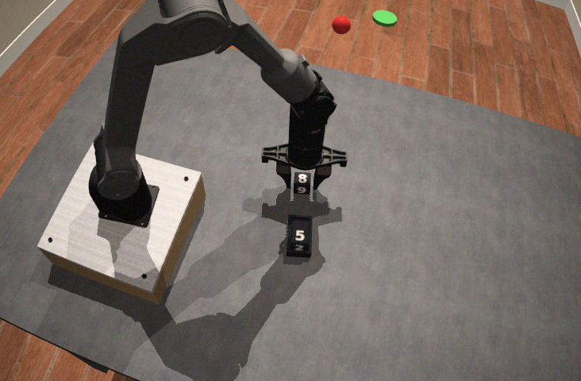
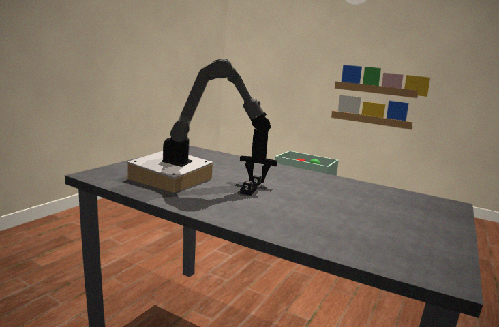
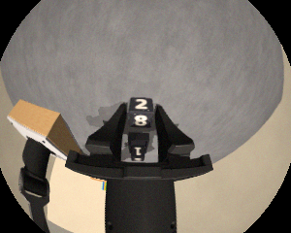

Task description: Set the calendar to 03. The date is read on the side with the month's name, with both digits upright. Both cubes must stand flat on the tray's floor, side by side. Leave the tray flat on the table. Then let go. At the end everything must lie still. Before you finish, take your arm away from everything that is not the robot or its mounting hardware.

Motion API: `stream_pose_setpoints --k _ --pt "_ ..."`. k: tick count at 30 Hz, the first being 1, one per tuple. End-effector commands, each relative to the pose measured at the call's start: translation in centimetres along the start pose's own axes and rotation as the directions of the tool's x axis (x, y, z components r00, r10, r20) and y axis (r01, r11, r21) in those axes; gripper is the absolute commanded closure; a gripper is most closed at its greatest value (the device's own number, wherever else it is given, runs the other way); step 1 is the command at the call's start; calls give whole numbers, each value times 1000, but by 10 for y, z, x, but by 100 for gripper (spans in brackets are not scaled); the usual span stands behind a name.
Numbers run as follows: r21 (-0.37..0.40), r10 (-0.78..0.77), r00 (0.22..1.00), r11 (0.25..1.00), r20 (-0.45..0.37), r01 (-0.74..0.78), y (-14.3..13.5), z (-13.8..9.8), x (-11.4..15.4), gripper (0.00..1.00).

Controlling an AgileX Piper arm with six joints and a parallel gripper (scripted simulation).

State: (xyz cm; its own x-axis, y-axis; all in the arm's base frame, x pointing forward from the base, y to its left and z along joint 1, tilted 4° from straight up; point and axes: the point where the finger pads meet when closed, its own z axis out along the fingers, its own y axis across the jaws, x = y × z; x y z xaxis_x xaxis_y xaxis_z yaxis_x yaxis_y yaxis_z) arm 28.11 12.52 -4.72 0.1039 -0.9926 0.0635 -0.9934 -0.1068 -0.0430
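Note:
A dark cube point(image 1: 302, 182) point(image 2: 255, 180) point(image 3: 141, 112) stands outside the tray, behind it in the top view. It shows 8 on top, 9 on the front and 2 on the back. My gripper point(image 1: 302, 186) point(image 2: 257, 180) point(image 3: 141, 110) points down and is open, its fingers on either side of this cube. The black tray point(image 1: 299, 255) lies flat on the table and holds another dark cube point(image 1: 299, 235) point(image 2: 247, 187) point(image 3: 138, 149) with 5 on top and 2 on the front. In the wrist view its back seems to show 1. No month name is readable.
The arm's base stands on a wooden block with a pale top point(image 1: 174, 198) point(image 2: 195, 161) to the left on the grey table point(image 1: 435, 247). A green bin point(image 2: 327, 169) with red and green things is beyond the table in the exterior view.

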Motion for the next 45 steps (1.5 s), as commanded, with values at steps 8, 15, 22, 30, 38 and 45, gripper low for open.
stream_pose_setpoints --k 8,15,22,30,38,45 --pt "-1 0 1000 1000 -1 0 0 1 1 66" --pt "-1 0 1000 1000 -1 0 0 1 1 66" --pt "-1 0 1000 1000 -1 0 0 1 1 66" --pt "-1 0 1000 1000 -1 0 0 1 1 66" --pt "-1 0 1000 1000 -1 0 0 1 1 66" --pt "4 0 1000 1000 2 0 -1 -12 0 66"
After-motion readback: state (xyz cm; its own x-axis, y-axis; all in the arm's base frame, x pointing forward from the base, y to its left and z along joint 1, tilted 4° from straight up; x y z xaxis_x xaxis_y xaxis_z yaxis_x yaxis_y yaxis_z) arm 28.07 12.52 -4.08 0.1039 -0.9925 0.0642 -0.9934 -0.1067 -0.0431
